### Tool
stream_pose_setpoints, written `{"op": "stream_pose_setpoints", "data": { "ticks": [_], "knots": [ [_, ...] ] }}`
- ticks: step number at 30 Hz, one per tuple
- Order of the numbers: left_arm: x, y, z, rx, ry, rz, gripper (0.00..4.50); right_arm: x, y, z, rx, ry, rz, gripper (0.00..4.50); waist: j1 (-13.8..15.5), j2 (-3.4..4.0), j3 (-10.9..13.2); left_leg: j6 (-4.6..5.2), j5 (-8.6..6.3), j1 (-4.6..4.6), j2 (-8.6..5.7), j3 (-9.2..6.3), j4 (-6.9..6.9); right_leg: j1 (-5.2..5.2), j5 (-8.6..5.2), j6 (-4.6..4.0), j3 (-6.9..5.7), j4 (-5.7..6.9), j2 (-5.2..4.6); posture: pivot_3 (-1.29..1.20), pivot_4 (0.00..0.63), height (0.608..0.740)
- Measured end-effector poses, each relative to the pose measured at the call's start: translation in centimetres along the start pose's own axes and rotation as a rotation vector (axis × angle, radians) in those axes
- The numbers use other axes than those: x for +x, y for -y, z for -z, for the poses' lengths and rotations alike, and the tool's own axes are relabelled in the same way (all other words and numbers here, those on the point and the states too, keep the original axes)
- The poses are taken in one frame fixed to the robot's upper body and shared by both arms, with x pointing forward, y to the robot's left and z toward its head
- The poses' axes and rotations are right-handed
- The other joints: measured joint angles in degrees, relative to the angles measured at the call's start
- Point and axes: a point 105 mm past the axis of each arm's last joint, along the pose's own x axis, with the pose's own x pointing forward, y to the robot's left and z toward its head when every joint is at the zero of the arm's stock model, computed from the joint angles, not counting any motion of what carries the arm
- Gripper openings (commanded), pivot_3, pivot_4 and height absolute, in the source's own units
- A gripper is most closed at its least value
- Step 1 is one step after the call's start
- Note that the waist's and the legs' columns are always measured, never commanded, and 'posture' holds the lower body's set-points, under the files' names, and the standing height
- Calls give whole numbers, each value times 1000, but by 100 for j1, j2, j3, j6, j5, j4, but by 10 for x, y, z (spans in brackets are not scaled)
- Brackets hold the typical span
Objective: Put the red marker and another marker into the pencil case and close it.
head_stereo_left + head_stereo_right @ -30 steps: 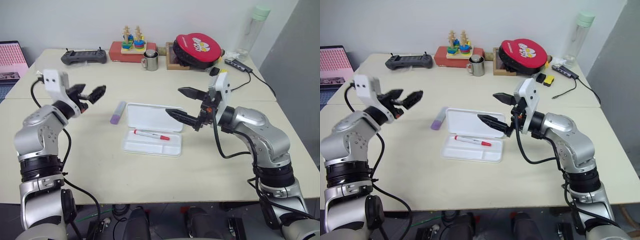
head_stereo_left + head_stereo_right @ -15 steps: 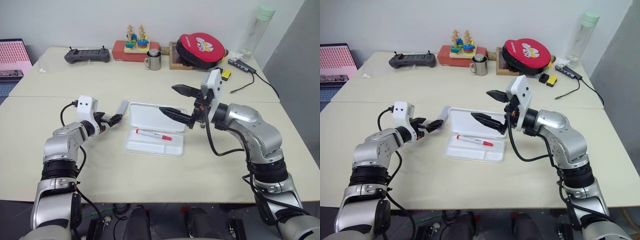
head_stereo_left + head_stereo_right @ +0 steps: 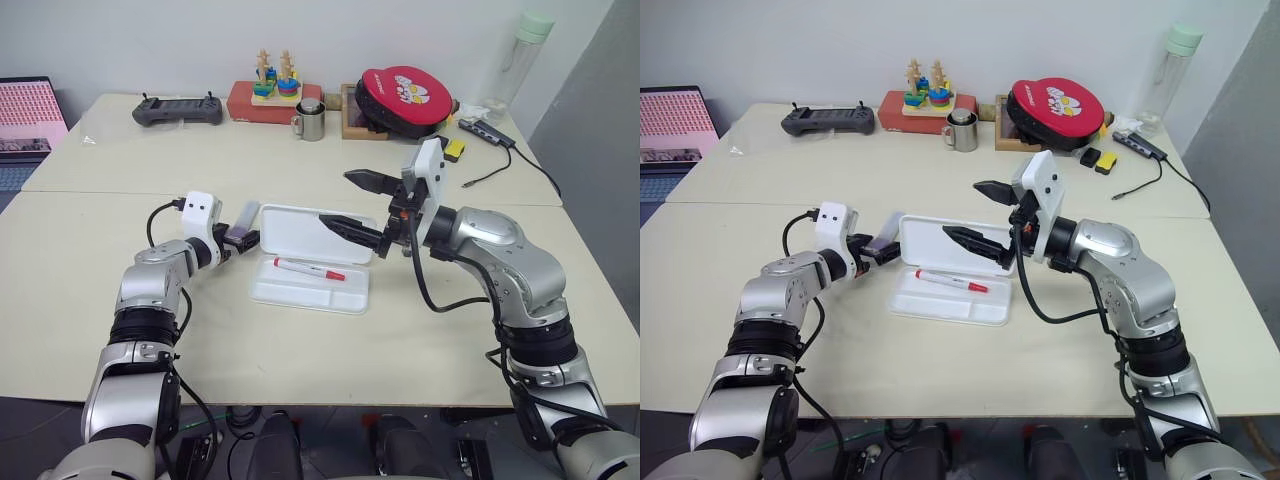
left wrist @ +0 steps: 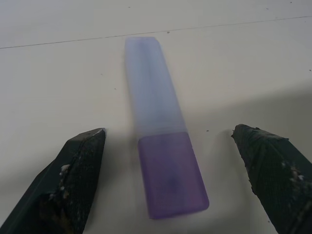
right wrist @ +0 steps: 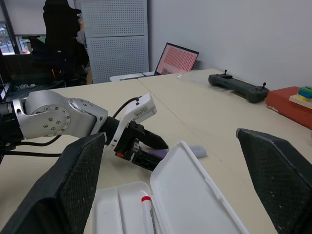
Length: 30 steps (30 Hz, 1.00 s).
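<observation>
light: bright, even, diffuse, no glare on table (image 3: 300,340)
shadows: soft, faint; a dim patch beside the left gripper (image 4: 168,195) fingers
blur: lavender marker (image 4: 163,161) between the left fingers soft, far end smeared
focus: right gripper (image 5: 170,195) fingers close and soft; laptop (image 5: 176,58) beyond them legible
back room: dark past the right gripper

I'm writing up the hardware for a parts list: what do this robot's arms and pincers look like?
Both arms are built of rounded silver-grey segments joined by black rings, with loose black cables looping alongside. Each wrist carries a white boxy block. The left pincer and right pincer each have two black, tapering, pointed fingers, the left pair scuffed with pale specks.
</observation>
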Motion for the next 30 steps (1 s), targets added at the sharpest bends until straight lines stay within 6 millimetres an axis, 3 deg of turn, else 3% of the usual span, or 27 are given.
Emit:
{"op": "stream_pose_setpoints", "data": {
  "ticks": [6, 15, 24, 26, 28, 30],
  "knots": [
    [1, -2, 0, -4, -15, -30, 2649, -1, 1, 0, -2, -4, 2, 4500, 0, 0, 0, 0, 0, 0, -1, 0, 0, 1, 0, 0, 0, 0, -1, 0, 150, 740],
    [1, -3, 1, -12, -25, -35, 1231, -1, 1, 0, -2, -4, 2, 4500, 0, 0, 0, 0, 0, 0, -1, 0, 0, 1, 0, 0, 0, -1, -1, 0, 150, 740],
    [-5, -13, 3, -28, 4, -89, 1210, -3, 2, -1, -6, -7, -2, 4500, -36, 1, 0, 0, 0, 2, 1, 0, 0, -1, 0, 0, 1, 0, 0, 0, 150, 740],
    [-8, -17, -7, -52, 78, -102, 1210, -6, 4, -2, -11, -5, 3, 4500, -39, 0, 0, 0, 0, 1, 3, 0, -1, -4, 0, 0, 1, 1, 2, 0, 150, 740],
    [-15, -18, -38, -145, 252, -72, 1210, -8, 3, -6, -20, 4, 1, 4500, -20, -2, 2, 0, 0, -8, 3, -1, -1, -8, 0, 0, -2, 0, 2, 0, 150, 740],
    [-34, -4, -92, -168, 478, 60, 1210, -9, -2, -11, -18, 24, -24, 4500, -9, -3, 2, -1, 0, -18, 1, -1, -1, -11, 1, -1, -3, -6, -1, 0, 150, 740]
  ]
}}
